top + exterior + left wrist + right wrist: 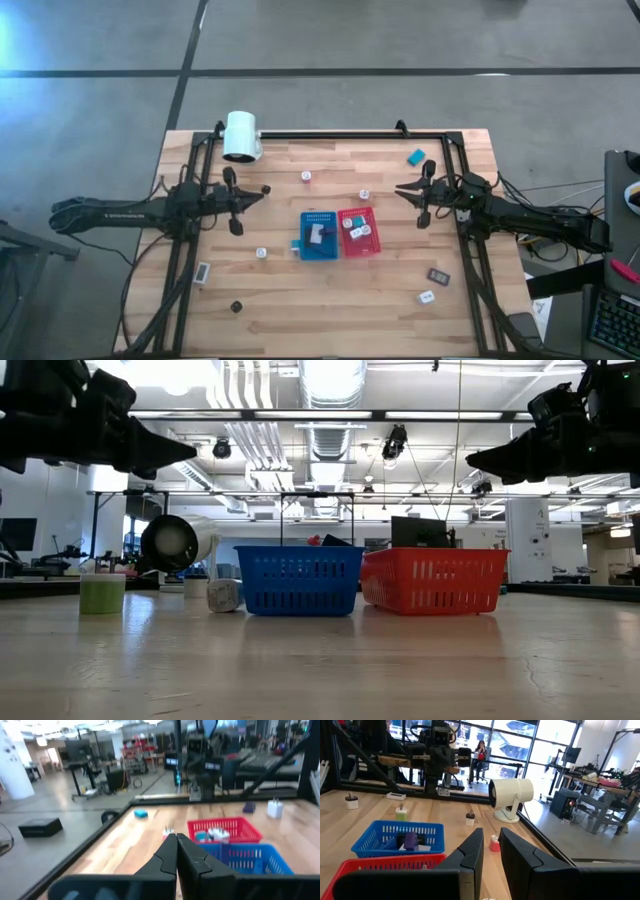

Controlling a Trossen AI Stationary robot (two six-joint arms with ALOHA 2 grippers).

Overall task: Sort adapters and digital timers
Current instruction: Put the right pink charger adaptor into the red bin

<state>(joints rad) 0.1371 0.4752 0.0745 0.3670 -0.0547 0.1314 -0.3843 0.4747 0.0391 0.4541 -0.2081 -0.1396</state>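
Observation:
A blue basket (318,238) and a red basket (358,233) stand side by side at mid-table. A dark flat timer (410,840) lies in the blue one, and small white adapters (359,231) lie in the red one. Loose adapters (306,176) (364,194) (261,253) sit on the wood. Timers lie apart: a teal one (416,156), a white one (203,272) and a dark grey one (438,275). My left gripper (264,189) hovers shut, left of the baskets. My right gripper (399,188) hovers right of them, its fingers (470,850) slightly apart around nothing.
A big white cylinder (241,136) stands at the far left corner. A black frame rail (350,133) runs along the far edge and down both sides. A small dark piece (236,306) and a white piece (427,297) lie near the front edge.

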